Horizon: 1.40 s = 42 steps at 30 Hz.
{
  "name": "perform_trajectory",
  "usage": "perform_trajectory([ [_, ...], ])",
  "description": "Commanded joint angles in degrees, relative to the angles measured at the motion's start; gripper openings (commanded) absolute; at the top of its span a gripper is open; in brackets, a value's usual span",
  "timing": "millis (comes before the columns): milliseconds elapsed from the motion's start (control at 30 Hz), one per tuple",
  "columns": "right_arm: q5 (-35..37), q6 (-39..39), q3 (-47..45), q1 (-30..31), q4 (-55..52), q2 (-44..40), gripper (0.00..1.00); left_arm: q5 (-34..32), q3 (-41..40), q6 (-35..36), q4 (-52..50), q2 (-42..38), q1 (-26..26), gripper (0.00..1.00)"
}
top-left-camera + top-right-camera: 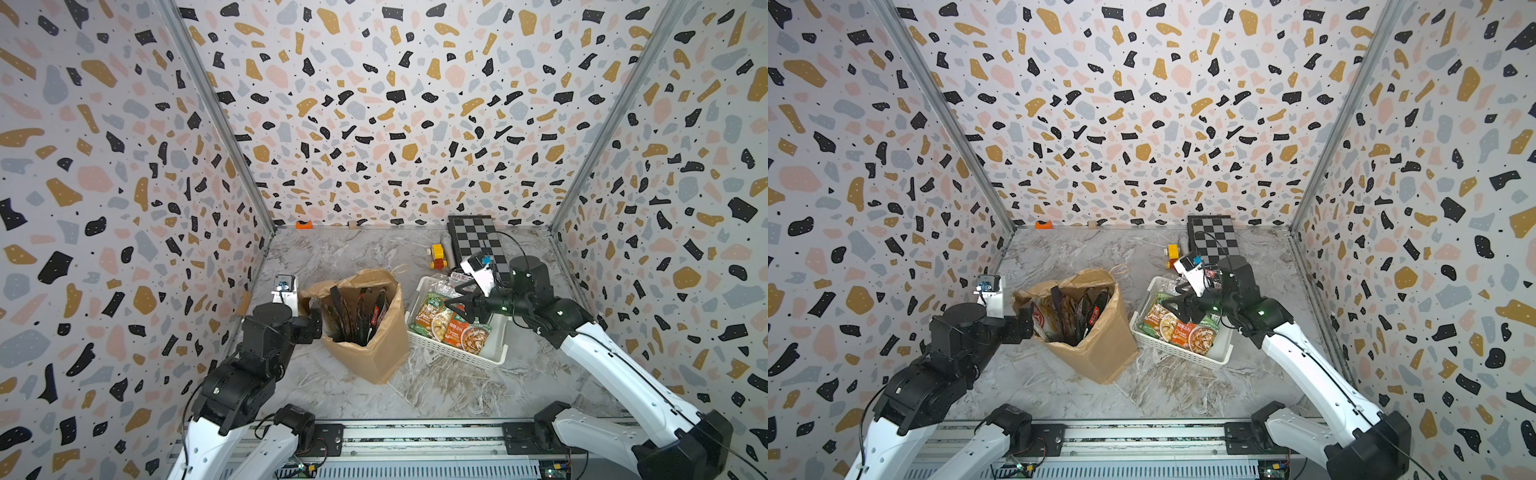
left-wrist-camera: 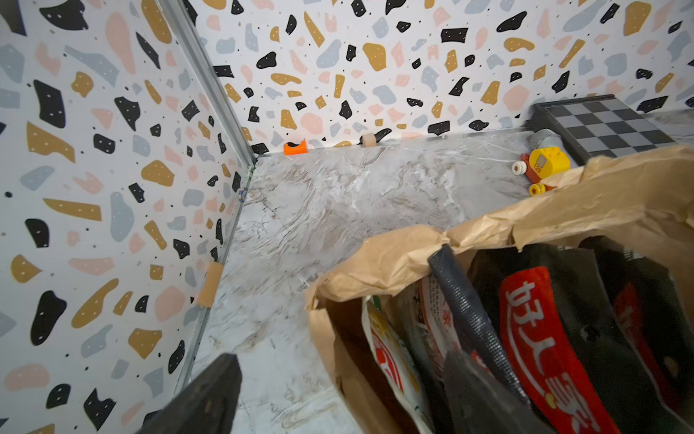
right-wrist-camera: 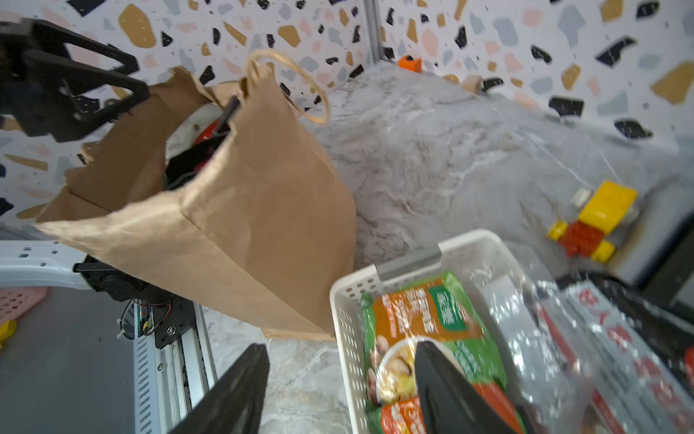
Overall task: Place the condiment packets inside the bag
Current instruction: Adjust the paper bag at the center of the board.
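Observation:
The brown paper bag (image 1: 374, 353) (image 1: 1104, 353) stands open mid-table, with several black-and-red condiment packets (image 1: 376, 311) (image 2: 544, 338) upright inside. More condiment packets, green-and-orange ones (image 1: 449, 324) (image 3: 424, 312) and a clear one (image 3: 525, 319), lie in the white basket (image 1: 453, 353) to its right. My left gripper (image 1: 315, 320) (image 2: 338, 398) is open at the bag's left rim, one finger inside and one outside. My right gripper (image 1: 453, 297) (image 3: 338, 375) hangs open over the basket's near-bag edge, holding nothing.
A chessboard (image 1: 478, 241) and a yellow-and-red toy (image 1: 437, 257) sit behind the basket. A small orange piece (image 1: 304, 225) lies against the back wall. Patterned walls close in the table on three sides. The bag's cord handle (image 3: 300, 86) loops out behind it.

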Motion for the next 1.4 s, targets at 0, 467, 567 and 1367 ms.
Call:
perform_trajectory([
  [0, 1.36, -13.35, 9.91, 4.9, -1.24, 4.7, 0.7, -1.06, -1.2, -1.53, -0.72, -1.1, 0.41, 0.87],
  [467, -5.43, -43.63, 60.11, 15.96, -34.17, 44.85, 0.76, 3.05, -4.66, -3.41, 2.89, -2.26, 0.4, 0.8],
  [567, -5.44, -43.19, 71.68, 16.43, -39.18, 52.77, 0.72, 4.6, -5.81, -3.61, 3.82, -2.95, 0.41, 0.77],
  [1367, 1.84, -40.13, 80.05, 17.75, -30.77, 63.96, 0.6, 5.69, -9.23, -2.07, 4.16, -8.3, 0.43, 0.0],
])
